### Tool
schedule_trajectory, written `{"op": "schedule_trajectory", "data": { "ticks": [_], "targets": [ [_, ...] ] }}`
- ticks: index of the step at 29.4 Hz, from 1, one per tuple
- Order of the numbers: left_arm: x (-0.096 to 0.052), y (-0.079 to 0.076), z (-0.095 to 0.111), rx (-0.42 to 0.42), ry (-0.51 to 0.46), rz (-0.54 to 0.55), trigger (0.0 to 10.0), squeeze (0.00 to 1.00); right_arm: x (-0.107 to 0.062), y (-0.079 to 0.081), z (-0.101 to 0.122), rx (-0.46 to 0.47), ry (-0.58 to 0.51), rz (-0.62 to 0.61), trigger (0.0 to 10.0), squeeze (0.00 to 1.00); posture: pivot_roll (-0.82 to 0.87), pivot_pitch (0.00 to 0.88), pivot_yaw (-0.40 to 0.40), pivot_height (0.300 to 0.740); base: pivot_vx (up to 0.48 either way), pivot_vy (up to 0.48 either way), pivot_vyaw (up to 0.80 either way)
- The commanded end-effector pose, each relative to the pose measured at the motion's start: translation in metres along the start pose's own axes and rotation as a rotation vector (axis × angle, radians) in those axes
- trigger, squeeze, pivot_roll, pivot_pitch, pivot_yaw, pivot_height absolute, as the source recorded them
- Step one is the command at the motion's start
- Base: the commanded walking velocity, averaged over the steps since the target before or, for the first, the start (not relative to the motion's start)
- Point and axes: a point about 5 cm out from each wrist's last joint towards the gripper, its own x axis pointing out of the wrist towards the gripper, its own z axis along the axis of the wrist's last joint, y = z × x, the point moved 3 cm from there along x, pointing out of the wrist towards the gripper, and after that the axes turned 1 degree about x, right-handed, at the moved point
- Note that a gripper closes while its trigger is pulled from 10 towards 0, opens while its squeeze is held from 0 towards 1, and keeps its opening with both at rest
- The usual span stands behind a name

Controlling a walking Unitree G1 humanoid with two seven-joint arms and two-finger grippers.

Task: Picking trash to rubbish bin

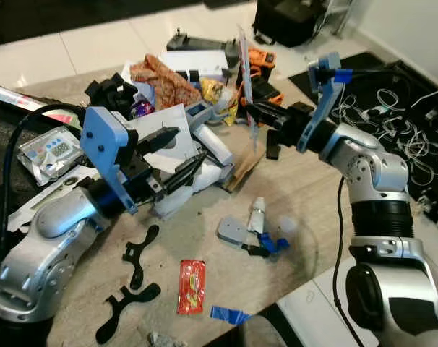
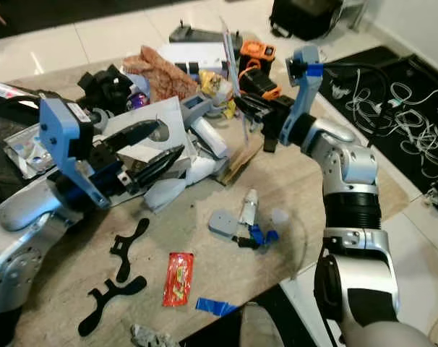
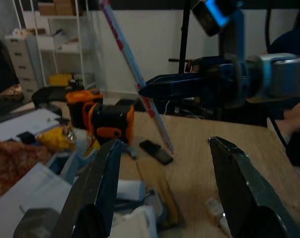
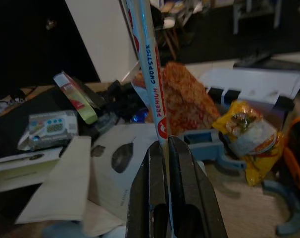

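Near the bottom edge of the left eye view, on the wooden table, lie one red sachet, one scrap of blue tape and two black flat brackets; a little farther in sits one grey gadget with a blue clip. At the left of the frame the left gripper hovers over the white paper packaging, its two fingers spread wide and holding nothing. At centre right the right gripper pinches one chopstick wrapper, which stands nearly upright above the table; the jaws are closed narrowly on it. Beyond them, in the upper middle, are one patterned orange bag, one yellow snack packet and two orange-and-black devices.
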Motion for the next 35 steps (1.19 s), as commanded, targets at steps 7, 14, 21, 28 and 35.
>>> {"op": "schedule_trajectory", "data": {
  "ticks": [7, 14, 21, 28, 35],
  "targets": [
    [0.012, 0.017, -0.020, -0.020, 0.002, 0.153, 10.0, 0.00, -0.009, -0.007, -0.010, 0.006, -0.028, -0.113, 10.0, 0.00, -0.10, 0.000, -0.031, 0.740, 0.000, 0.000, 0.00],
    [0.011, 0.038, -0.051, 0.026, 0.077, 0.392, 10.0, 0.00, -0.021, 0.000, -0.041, -0.123, -0.116, -0.376, 10.0, 0.00, -0.12, 0.000, -0.005, 0.740, 0.000, 0.000, 0.00],
    [0.004, 0.030, -0.069, 0.007, 0.109, 0.454, 10.0, 0.00, -0.034, -0.020, -0.056, -0.170, -0.083, -0.467, 10.0, 0.00, -0.10, 0.000, -0.029, 0.740, 0.000, 0.000, 0.00],
    [0.004, 0.034, -0.077, -0.008, 0.115, 0.479, 10.0, 0.00, -0.023, -0.018, -0.058, -0.174, -0.090, -0.467, 10.0, 0.00, -0.10, 0.000, -0.032, 0.740, 0.000, 0.000, 0.00],
    [0.019, 0.037, -0.085, -0.011, 0.114, 0.448, 10.0, 0.00, -0.019, -0.021, -0.071, -0.206, -0.047, -0.466, 10.0, 0.00, -0.08, 0.000, -0.042, 0.740, -0.358, 0.000, 0.00]
  ]
}}
